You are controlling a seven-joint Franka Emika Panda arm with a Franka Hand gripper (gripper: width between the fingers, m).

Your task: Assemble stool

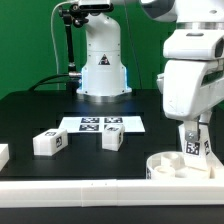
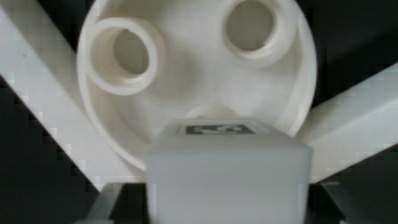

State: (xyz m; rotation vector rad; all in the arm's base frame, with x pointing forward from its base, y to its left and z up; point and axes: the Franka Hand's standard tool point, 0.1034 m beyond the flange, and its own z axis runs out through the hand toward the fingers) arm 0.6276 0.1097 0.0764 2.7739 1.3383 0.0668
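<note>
My gripper (image 1: 193, 146) is shut on a white block leg (image 1: 194, 141) with a black-and-white tag and holds it upright just above the round disc seat (image 1: 180, 165) at the exterior view's front right. In the wrist view the leg (image 2: 222, 170) fills the near part, with the seat (image 2: 187, 75) and two of its round holes beyond it. I cannot tell whether the leg's end touches the seat. Two more tagged legs lie on the black table, one (image 1: 49, 142) at the exterior view's left and one (image 1: 113, 139) in the middle.
The marker board (image 1: 100, 124) lies flat behind the loose legs. The arm's white base (image 1: 103, 60) stands at the back. A white rail (image 1: 70, 189) runs along the table's front edge. Another white piece (image 1: 3, 155) shows at the exterior view's left edge.
</note>
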